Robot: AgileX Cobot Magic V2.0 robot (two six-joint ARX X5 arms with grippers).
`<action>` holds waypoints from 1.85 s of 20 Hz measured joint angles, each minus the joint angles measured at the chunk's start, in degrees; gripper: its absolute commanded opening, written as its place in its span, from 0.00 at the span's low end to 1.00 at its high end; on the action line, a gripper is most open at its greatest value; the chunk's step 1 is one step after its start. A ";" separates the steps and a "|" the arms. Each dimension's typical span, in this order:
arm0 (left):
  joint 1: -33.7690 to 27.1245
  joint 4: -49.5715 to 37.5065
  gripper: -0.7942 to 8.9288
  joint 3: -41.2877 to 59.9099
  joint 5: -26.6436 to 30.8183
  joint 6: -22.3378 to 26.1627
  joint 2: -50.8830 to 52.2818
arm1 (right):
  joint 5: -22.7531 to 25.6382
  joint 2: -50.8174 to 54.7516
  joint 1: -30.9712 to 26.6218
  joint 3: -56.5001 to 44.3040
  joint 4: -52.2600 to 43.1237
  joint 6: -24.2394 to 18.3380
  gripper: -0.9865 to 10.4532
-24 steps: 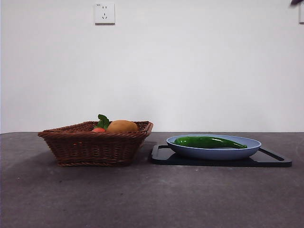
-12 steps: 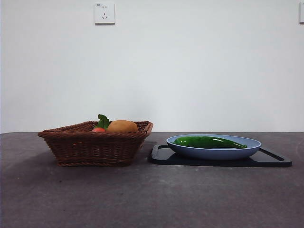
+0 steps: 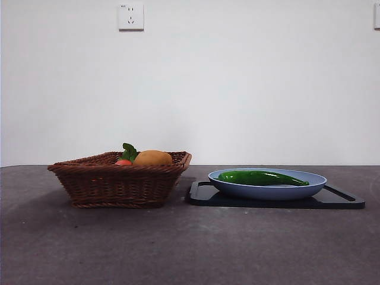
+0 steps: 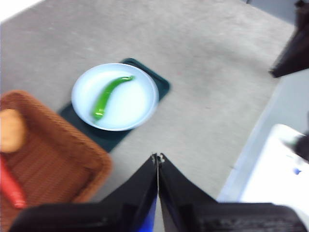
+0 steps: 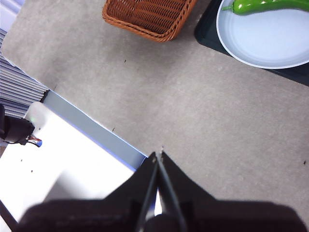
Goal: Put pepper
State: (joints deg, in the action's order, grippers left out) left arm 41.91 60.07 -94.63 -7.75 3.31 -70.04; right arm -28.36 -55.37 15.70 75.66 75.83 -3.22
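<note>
The green pepper [image 3: 261, 177] lies in the blue plate [image 3: 267, 190] on a black tray [image 3: 338, 200] at the right. It also shows in the left wrist view [image 4: 108, 94] and at the edge of the right wrist view [image 5: 263, 6]. My left gripper [image 4: 158, 157] is shut and empty, high above the table and away from the plate [image 4: 140, 108]. My right gripper [image 5: 158, 154] is shut and empty, high above the table's near edge. Neither gripper shows in the front view.
A brown wicker basket [image 3: 119, 181] stands left of the tray, holding a round orange fruit [image 3: 152, 158] and a small red fruit with green leaves [image 3: 124, 159]. A white and grey ledge [image 5: 72, 159] borders the table's edge.
A black arm tip at the front view's top right corner has moved out of sight. The pepper, plate and basket have not moved.
</note>
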 measured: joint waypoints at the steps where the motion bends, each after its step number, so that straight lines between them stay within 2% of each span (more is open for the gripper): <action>1: -0.50 -1.46 0.09 0.00 1.99 0.24 0.02 | 0.00 0.00 0.00 0.00 0.00 0.00 0.10; 3: -3.04 -6.86 0.09 0.02 5.97 1.92 0.77 | 0.00 0.00 0.00 0.00 0.00 0.00 0.10; 7: -11.37 -19.93 0.09 1.44 6.32 4.81 7.30 | 0.00 -0.02 0.00 0.00 0.00 -0.02 0.10; 9: -16.39 -27.21 0.09 6.21 6.25 5.35 12.79 | 0.00 -0.02 0.00 0.00 0.00 0.00 0.10; 15: -33.77 -52.24 0.09 38.42 6.29 5.70 34.45 | 0.00 -0.02 0.00 0.00 -0.02 0.00 0.10; 19: -40.15 -62.07 0.09 57.46 6.34 5.68 46.71 | 0.00 -0.02 0.00 0.00 -0.02 0.00 0.10; 23: -42.47 -65.55 0.09 74.64 6.32 4.11 55.36 | 0.00 -0.02 0.00 0.00 0.00 0.00 0.10; 27: -43.12 -65.55 0.09 85.57 6.29 1.53 61.02 | 0.00 -0.02 0.00 0.00 -0.02 0.00 0.10; 33: -43.30 -65.72 0.09 93.50 6.29 -0.17 66.42 | 0.00 -0.02 0.00 -0.02 -0.02 0.00 0.10; 37: -43.30 -62.31 0.09 93.64 6.29 -0.42 67.82 | 0.00 -0.02 0.00 -0.02 0.00 0.00 0.10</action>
State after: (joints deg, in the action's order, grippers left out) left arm -1.39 -2.24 -0.99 -1.45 2.90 -2.22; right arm -28.36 -55.40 15.70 75.64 75.83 -3.22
